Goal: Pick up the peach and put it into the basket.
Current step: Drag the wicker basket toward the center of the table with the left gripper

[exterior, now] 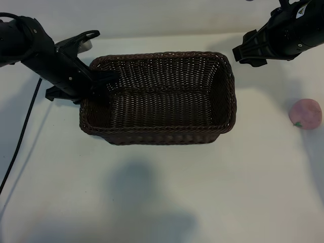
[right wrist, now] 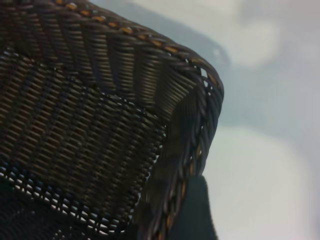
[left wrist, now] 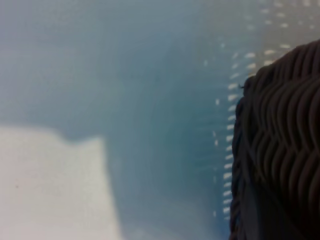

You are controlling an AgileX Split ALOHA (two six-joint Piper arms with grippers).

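The dark-brown woven basket [exterior: 158, 132] stands in the middle of the table, with nothing inside it. The pale-pink peach [exterior: 305, 113] lies on the table well to the right of the basket, free of both grippers. My left gripper [exterior: 104, 83] sits at the basket's left rim, shut on the wicker wall [left wrist: 280, 145], which fills one side of the left wrist view. My right gripper [exterior: 242, 54] hovers open and holding nothing beside the basket's far right corner [right wrist: 200, 95]. One of its dark fingers [right wrist: 196, 212] shows just outside the rim. No wrist view shows the peach.
A black cable [exterior: 23, 132] runs down the table's left side. Bare white tabletop [exterior: 162, 202] lies in front of the basket and around the peach. The peach is close to the right edge of the exterior view.
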